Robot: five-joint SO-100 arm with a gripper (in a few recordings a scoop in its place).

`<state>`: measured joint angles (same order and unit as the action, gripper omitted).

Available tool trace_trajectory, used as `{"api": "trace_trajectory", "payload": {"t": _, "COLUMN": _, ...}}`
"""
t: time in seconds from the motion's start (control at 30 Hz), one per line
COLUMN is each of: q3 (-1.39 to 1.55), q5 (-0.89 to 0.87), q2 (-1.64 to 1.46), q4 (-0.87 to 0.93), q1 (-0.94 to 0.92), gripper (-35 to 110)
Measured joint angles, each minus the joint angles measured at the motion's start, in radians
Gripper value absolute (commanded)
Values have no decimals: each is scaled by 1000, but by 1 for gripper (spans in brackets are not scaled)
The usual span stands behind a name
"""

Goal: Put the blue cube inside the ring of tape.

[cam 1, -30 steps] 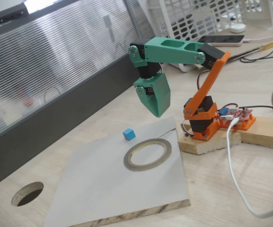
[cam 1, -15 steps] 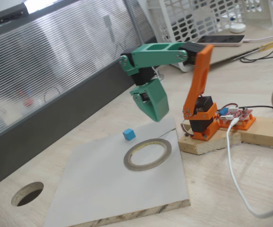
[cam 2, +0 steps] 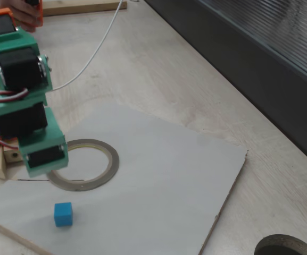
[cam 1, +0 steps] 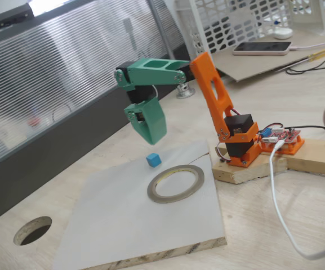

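Observation:
The blue cube [cam 1: 154, 160] [cam 2: 63, 214] rests on the white board, just outside the ring of tape [cam 1: 157, 192] [cam 2: 109, 160], which lies flat with nothing inside its opening. My green gripper [cam 1: 154, 138] [cam 2: 43, 169] hangs in the air just above and slightly behind the cube, pointing down. Its jaws look shut with nothing between them. In a fixed view the gripper's tip is clear of the ring.
The white board [cam 1: 123, 225] [cam 2: 164, 175] lies on a wooden table with a round dark hole [cam 1: 32, 229] [cam 2: 283, 247] cut in it. A dark panel with ribbed glazing [cam 1: 49, 112] runs along one side. The arm's base stands on a wooden block [cam 1: 314, 154], with a white cable [cam 1: 277, 197] trailing beside it.
The arm has leaned forward and the gripper has travelled left in the fixed view, from above the ring's far edge to over the cube. Cube and ring have not moved.

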<state>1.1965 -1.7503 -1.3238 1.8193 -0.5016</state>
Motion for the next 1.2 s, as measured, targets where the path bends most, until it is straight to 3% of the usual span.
{"api": "trace_trajectory", "payload": {"t": 0.33, "q3": -210, "q5": 0, "q2": 238, "q4": 0, "q1": -2, "gripper": 2}}
{"api": "trace_trajectory", "payload": {"t": 1.2, "q3": -222, "q5": -8, "q2": 247, "q4": 0, "q1": -61, "gripper": 2}}
